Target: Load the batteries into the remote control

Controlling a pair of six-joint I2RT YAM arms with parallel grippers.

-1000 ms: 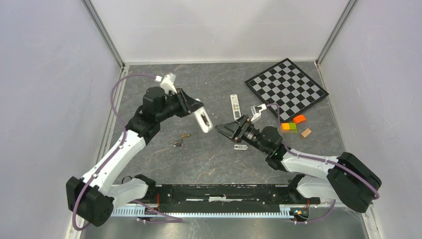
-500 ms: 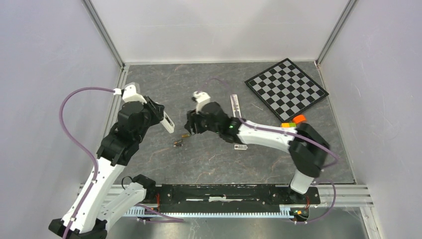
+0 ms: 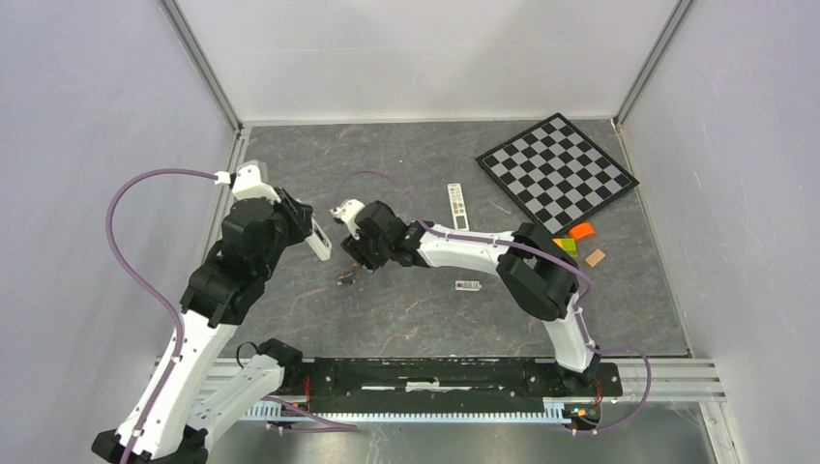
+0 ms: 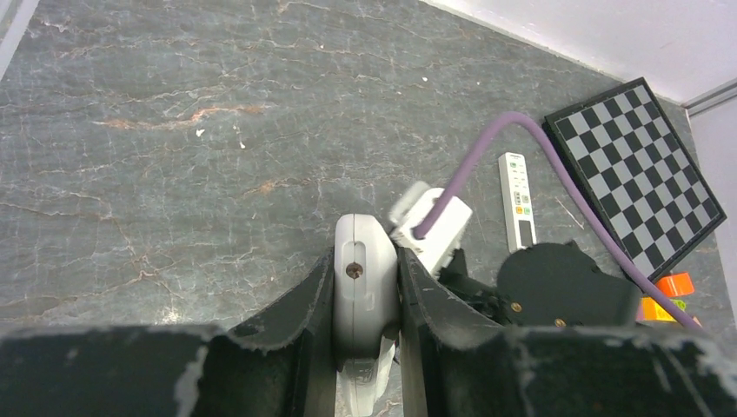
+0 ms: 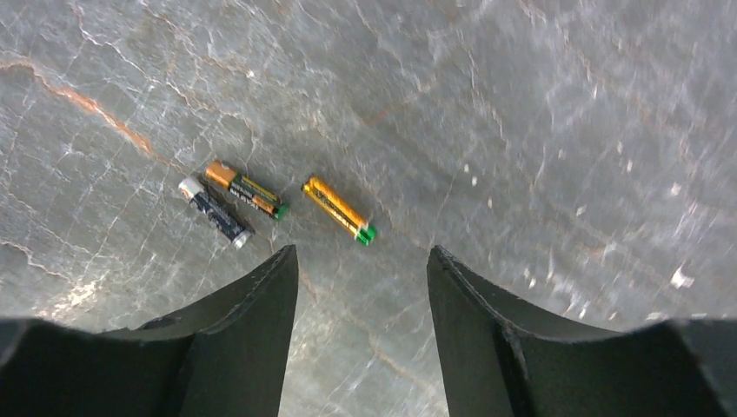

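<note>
My left gripper (image 3: 311,232) is shut on a white remote control (image 3: 321,243), holding it off the table at the left. In the left wrist view the remote control (image 4: 365,282) is clamped edge-on between both fingers. My right gripper (image 5: 361,252) is open and points down at the table with nothing between its fingers. Three batteries lie just beyond its tips: a gold one with a green end (image 5: 339,209), a gold and dark one (image 5: 246,189) and a dark blue one (image 5: 215,214). In the top view the right gripper (image 3: 354,255) hangs over them, and at least two batteries show.
A second slim white remote (image 3: 457,206) lies mid-table. A small white cover piece (image 3: 468,285) lies nearer the arms. A chessboard (image 3: 556,172) sits at the back right, with coloured blocks (image 3: 578,233) beside it. Walls close in the left, right and back sides.
My right arm has swung left across the table to the batteries, and its jaws have narrowed somewhat. My left arm has drawn back to the left, still holding the remote control.
</note>
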